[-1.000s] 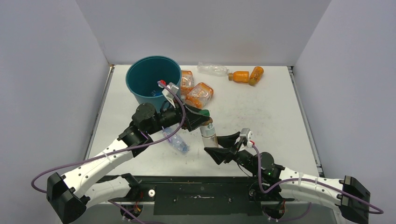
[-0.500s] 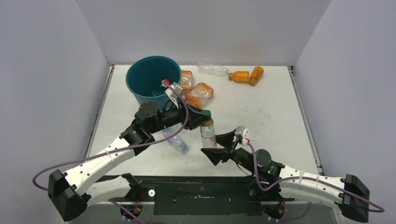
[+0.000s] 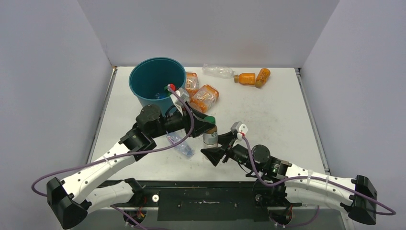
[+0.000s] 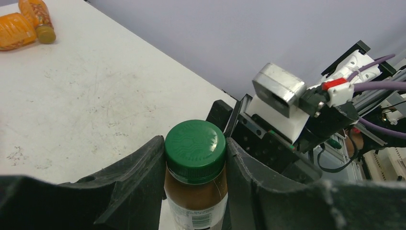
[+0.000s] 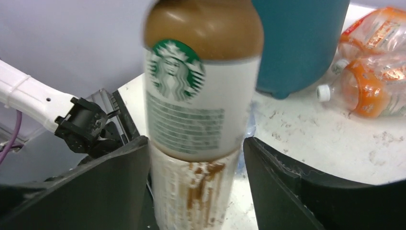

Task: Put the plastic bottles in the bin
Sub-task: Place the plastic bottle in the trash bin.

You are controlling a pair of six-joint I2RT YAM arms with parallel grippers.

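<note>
The right gripper [image 5: 196, 143] is around the green-capped bottle [image 5: 201, 96], a jaw on either side; whether it presses, I cannot tell. The bottle is held upright at its cap, clamped by the left gripper [image 4: 195, 143], near the bin [image 3: 143, 98].

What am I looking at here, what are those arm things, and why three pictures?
Two robot arms are bolted to a white table. One picture looks down from above; the other two come from a camera on each wrist. The left gripper pinches a green-capped coffee bottle by its cap. The right gripper flanks its lower body; whether it presses, I cannot tell. On the table are orange bottles, a crushed clear bottle and a teal bin.
</note>
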